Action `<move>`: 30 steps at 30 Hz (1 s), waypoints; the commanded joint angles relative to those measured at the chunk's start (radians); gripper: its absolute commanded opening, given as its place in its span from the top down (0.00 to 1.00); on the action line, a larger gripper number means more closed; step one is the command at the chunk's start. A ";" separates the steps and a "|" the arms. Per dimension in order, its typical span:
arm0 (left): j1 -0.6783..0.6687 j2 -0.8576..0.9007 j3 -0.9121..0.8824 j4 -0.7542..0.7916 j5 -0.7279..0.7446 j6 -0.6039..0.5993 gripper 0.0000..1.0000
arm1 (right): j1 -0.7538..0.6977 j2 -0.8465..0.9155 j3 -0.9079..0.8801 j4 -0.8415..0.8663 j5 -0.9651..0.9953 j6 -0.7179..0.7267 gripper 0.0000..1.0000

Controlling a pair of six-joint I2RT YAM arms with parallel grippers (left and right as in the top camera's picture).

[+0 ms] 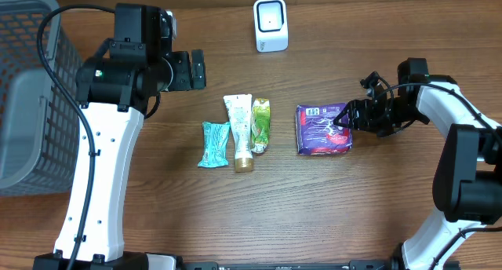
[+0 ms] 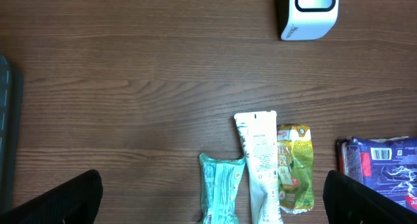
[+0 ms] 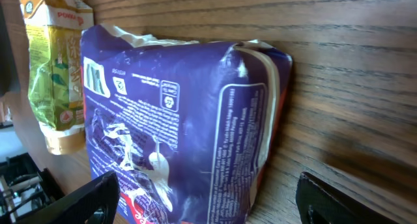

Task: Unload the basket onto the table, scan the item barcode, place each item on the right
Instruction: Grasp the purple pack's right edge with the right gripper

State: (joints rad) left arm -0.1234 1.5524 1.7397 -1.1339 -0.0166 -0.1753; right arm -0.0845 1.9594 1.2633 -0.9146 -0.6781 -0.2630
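wood-grain desk (image 1: 141,215), brown, recorded from overhead. grey mesh basket (image 1: 31,97) is noted at the left edge of the frame. white scanner (image 1: 271,24) is stood at top centre, well apart from the goods.

four items are laid across mid-frame. teal packet (image 1: 213,144), white tube (image 1: 240,131) and green-yellow pouch (image 1: 260,124) are set side by side, close together. purple pack (image 1: 323,129) is placed apart to their right, resting flat on the desk, with small white print seen on its upper face.

right hand (image 1: 345,118) is found at the right edge of the purple pack, low to the desk. its fingers (image 3: 345,198) are spread wide, and in the wrist view the end of the pack is seen between them. a gap is seen on the lower right side; contact on the other side cannot be told.

left hand (image 1: 196,69) is held over bare desk, upper left of centre, spread wide and empty. its dark fingertips (image 2: 58,201) are seen in the bottom corners of the wrist view, with the three grouped items between.
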 commanded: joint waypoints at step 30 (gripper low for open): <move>0.003 0.002 -0.004 0.001 -0.010 0.022 0.00 | -0.003 0.002 -0.236 0.302 -0.232 0.112 0.58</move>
State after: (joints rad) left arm -0.1234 1.5524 1.7397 -1.1339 -0.0166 -0.1753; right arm -0.0853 1.9591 1.0340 -0.6289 -0.8795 -0.2081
